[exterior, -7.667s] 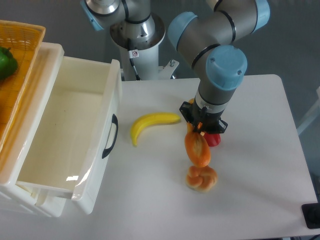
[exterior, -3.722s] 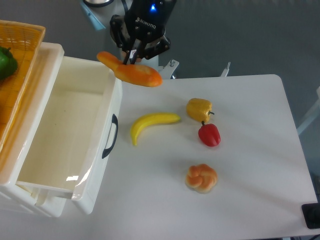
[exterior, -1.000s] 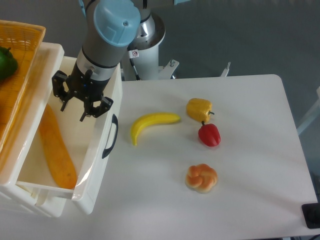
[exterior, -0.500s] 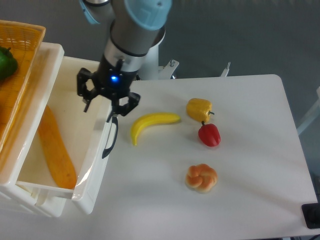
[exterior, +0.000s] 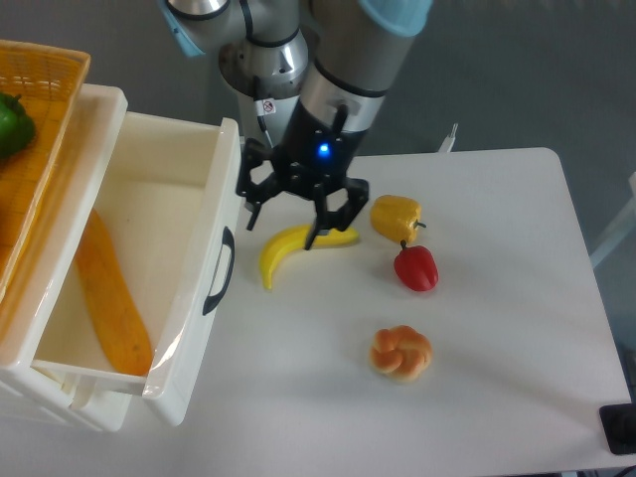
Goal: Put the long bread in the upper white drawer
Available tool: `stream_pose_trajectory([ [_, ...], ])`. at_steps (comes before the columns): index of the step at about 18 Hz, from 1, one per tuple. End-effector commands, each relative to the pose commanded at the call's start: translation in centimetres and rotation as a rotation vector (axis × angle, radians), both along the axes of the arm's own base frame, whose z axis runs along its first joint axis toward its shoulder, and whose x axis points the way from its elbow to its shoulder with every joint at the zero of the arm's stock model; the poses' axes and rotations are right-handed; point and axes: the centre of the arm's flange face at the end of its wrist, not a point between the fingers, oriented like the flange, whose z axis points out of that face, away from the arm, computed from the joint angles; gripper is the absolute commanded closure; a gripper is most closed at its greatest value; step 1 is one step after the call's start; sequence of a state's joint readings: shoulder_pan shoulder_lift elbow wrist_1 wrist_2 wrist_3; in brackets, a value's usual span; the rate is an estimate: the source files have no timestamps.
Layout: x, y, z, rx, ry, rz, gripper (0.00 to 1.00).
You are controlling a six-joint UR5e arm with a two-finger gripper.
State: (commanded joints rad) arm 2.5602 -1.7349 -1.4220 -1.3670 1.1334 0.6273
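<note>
long bread (exterior: 111, 298): laid along the floor of the upper white drawer (exterior: 204, 209), left of frame | gripper (exterior: 289, 214): fingers spread wide, nothing held, above the banana (exterior: 283, 250), centre of frame

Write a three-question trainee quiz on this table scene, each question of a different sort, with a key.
1. True or false: the long bread lies inside the upper white drawer.
2. Multiple choice: the gripper is A) shut on the banana, B) open and empty above the table, C) inside the drawer.
3. Fill in: the fruit lying just under the gripper is the ____.

Key
1. True; the loaf lies slantwise across the drawer.
2. B; its fingers are spread and hold nothing.
3. banana; the yellow pepper, red pepper and knotted bun lie farther right.
</note>
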Motion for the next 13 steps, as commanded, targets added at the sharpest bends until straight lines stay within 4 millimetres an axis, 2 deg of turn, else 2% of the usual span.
stream_pose_trajectory([
  [9,-3.3,-1.2,-3.6,-0.271,0.268,-0.274,0.0],
  [13,-4.4,-0.9,-5.4,-0.318,0.306,-0.294,0.0],
])
